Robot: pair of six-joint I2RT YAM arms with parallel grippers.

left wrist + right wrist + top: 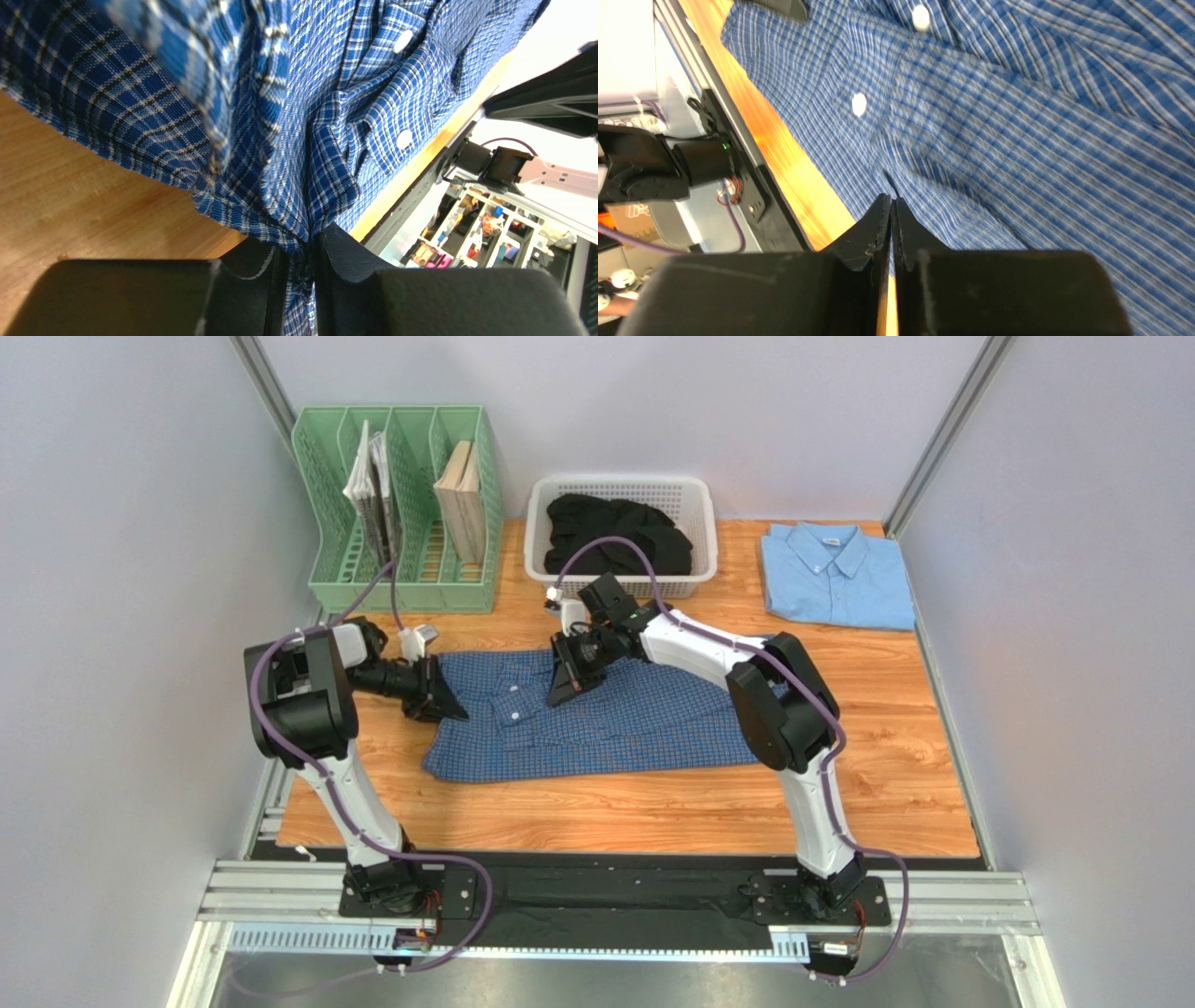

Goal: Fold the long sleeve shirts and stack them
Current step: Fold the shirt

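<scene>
My left end effector point(300, 250) pinches the checked shirt point(351, 105), my right end effector point(891, 207) is shut over its body, so I'd lift both slow & level.

Overhead view from high behind, whole table point(870, 798); both wrist views close upon one checked shirt point(631, 728)

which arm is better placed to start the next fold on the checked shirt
Probably left. The left gripper has the checked shirt pinched between its fingers at the shirt's left end. The right gripper is shut over the shirt's body, but whether it holds cloth is unclear.
</scene>
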